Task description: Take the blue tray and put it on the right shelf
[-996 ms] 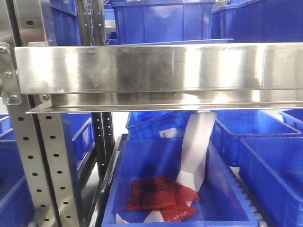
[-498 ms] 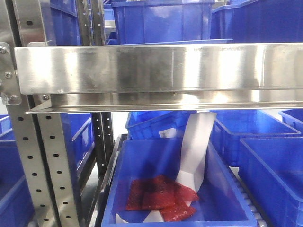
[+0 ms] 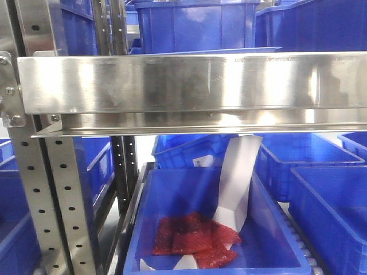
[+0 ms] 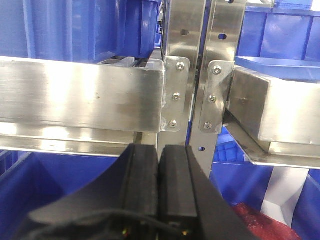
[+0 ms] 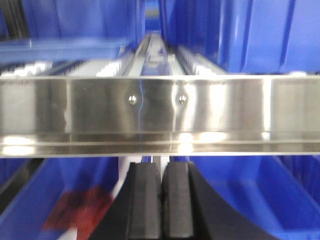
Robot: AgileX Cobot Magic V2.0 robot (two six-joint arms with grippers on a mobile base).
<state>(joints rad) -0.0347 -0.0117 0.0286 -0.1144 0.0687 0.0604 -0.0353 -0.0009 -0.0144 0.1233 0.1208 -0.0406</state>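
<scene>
The right shelf's shiny steel front lip (image 3: 195, 83) fills the front view and shows in the right wrist view (image 5: 160, 112) and at the right of the left wrist view (image 4: 285, 110). A thin, flat blue rim, apparently the blue tray (image 3: 206, 50), lies just above the lip; it also shows in the left wrist view (image 4: 280, 66). My left gripper (image 4: 159, 150) is shut and empty, below the lip in front of the uprights. My right gripper (image 5: 161, 167) is shut and empty, just below the lip.
Grey perforated uprights (image 3: 63, 200) stand at the left. Deep dark-blue bins (image 3: 195, 26) sit behind on the shelf. Below, a deep blue bin (image 3: 172, 189) holds red bags (image 3: 195, 235) and a white paper strip (image 3: 238, 177). Another steel shelf lip (image 4: 80, 95) lies left.
</scene>
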